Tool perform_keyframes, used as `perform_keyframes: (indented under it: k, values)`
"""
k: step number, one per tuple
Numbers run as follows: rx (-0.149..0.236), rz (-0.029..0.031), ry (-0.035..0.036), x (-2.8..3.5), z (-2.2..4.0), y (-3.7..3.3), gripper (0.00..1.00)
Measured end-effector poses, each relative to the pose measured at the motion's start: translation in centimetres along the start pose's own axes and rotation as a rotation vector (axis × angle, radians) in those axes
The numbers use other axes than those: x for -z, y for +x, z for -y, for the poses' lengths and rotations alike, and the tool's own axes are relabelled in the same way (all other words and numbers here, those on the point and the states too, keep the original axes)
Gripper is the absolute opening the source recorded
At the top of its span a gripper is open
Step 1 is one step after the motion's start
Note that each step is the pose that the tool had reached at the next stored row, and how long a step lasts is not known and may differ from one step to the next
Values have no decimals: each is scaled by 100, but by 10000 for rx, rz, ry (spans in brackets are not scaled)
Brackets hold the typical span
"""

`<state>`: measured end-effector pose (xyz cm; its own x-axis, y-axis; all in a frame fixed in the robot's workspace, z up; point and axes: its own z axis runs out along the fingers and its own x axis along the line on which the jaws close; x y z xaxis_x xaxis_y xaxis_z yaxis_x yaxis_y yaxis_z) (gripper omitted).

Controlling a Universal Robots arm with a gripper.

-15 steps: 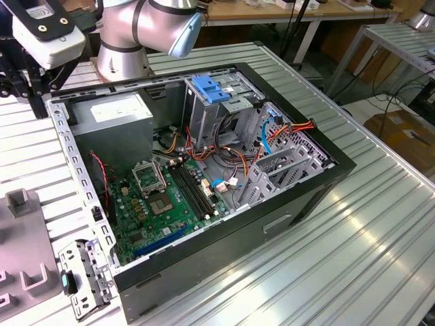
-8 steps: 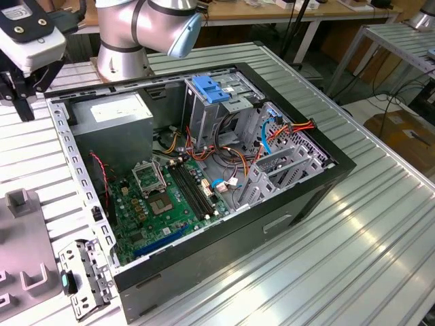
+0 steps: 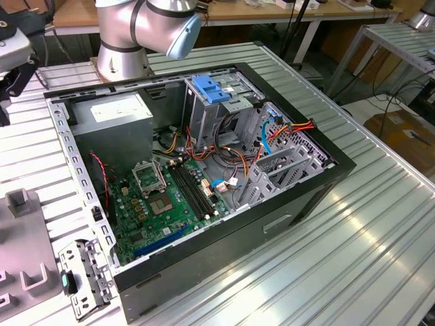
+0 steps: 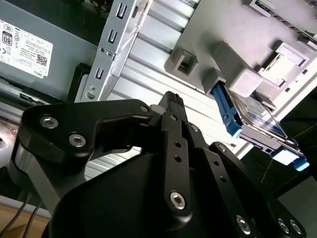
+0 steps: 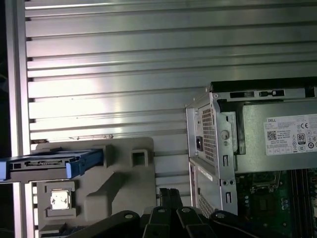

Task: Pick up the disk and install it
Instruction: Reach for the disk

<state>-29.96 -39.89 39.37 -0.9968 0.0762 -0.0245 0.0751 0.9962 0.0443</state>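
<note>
The disk (image 5: 49, 164) stands on edge in a grey plastic holder (image 5: 116, 181). Its silver body and blue frame show in both wrist views, with the blue corner (image 4: 229, 116) sticking out of the holder (image 4: 233, 54). My gripper (image 5: 169, 194) is shut with its black fingertips (image 4: 172, 99) pressed together and nothing between them. It hangs over the ribbed table between the holder and the open computer case, clear of the disk.
The open computer case (image 3: 272, 224) lies on the aluminium table (image 3: 367, 251), with the motherboard (image 3: 163, 204), cables and a grey drive cage with a blue latch (image 3: 211, 88) inside. The grey power supply box (image 5: 282, 144) sits at the case corner nearest the gripper. A loose metal bracket (image 3: 85, 275) lies beside the case.
</note>
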Motion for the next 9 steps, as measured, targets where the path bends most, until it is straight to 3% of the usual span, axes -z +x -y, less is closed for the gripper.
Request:
perform_keyframes:
  k: [9]
  values:
    - [1, 0, 0, 7, 24, 322, 11]
